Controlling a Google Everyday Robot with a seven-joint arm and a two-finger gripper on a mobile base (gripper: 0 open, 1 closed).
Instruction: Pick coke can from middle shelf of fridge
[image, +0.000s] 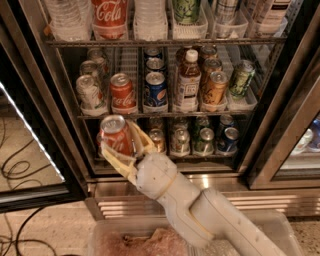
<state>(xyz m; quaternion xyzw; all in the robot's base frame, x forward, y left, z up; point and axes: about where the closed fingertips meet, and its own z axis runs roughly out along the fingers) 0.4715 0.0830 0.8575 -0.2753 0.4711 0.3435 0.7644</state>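
Observation:
My gripper is shut on a red coke can with a silver top and holds it upright in front of the fridge, level with the lower shelf. The can is out of the rack. A second red coke can stands on the middle shelf, left of a blue Pepsi can. My pale arm runs down to the lower right.
On the middle shelf stand a silver can, a tea bottle, an orange can and a green can. A big Coca-Cola bottle stands above. A clear bin sits below my arm. Cables lie on the floor at left.

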